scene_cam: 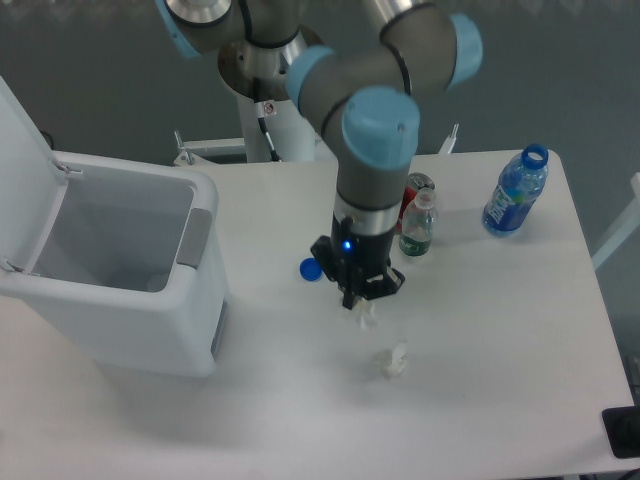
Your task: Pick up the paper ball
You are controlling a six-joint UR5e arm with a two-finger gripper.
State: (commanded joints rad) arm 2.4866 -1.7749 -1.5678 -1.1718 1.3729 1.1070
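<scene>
In the one camera view I have, the claw [362,303] hangs off the arm, pointing straight down over the middle of the tabletop [500,330], and the ball [391,361] lies on the bare white surface just below it in the picture and a touch to the right, which I read as nearer the camera edge of the tabletop. The two are near but apart; I see a strip of tabletop between the fingertips and the wad. There is a small pale shape right at the fingertips that I cannot separate from the fingers themselves, so I cannot tell whether the claw is spread or pressed together, and I do not see it pinching anything for certain. The ball is lumpy with no clear long axis that I can make out against the white top. The blue cap [310,268] sits on the other side, just left of the claw, so my judgement is that the coming move is a short shift toward the camera and slightly right, then down, away from the cap.
</scene>
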